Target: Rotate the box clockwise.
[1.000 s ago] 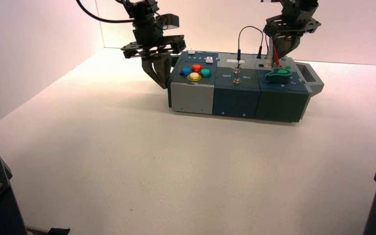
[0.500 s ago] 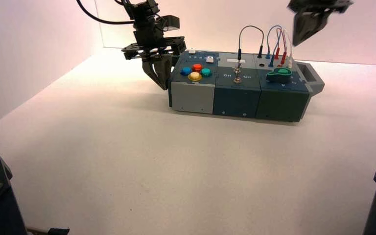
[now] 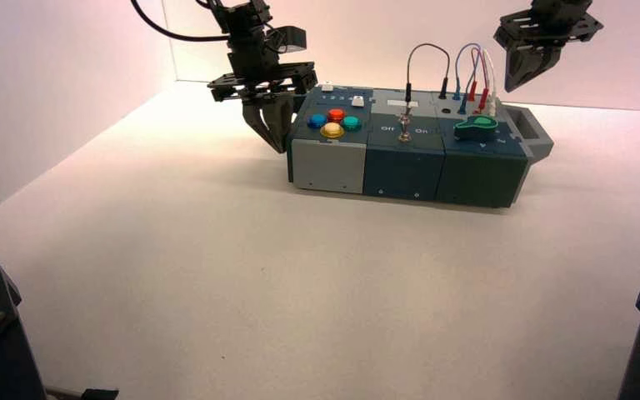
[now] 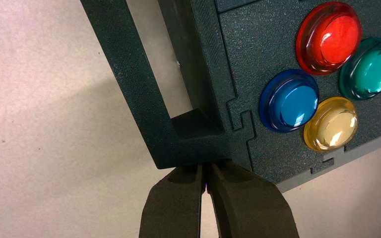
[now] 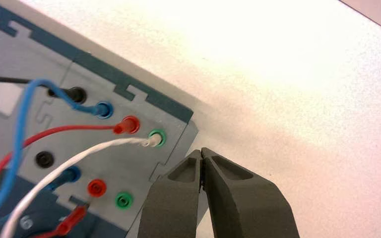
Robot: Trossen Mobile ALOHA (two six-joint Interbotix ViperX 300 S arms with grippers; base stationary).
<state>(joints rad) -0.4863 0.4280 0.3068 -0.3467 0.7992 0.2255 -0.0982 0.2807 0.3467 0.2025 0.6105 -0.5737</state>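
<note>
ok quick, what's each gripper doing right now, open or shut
left gripper: closed, at the handle on the box's left end
right gripper: closed, empty, above the box's far right corner

I see four round buttons (image 4: 330,129): one red, one blue, one green, one yellow. One green knob (image 3: 476,127). Two white sliders (image 3: 357,102).
</note>
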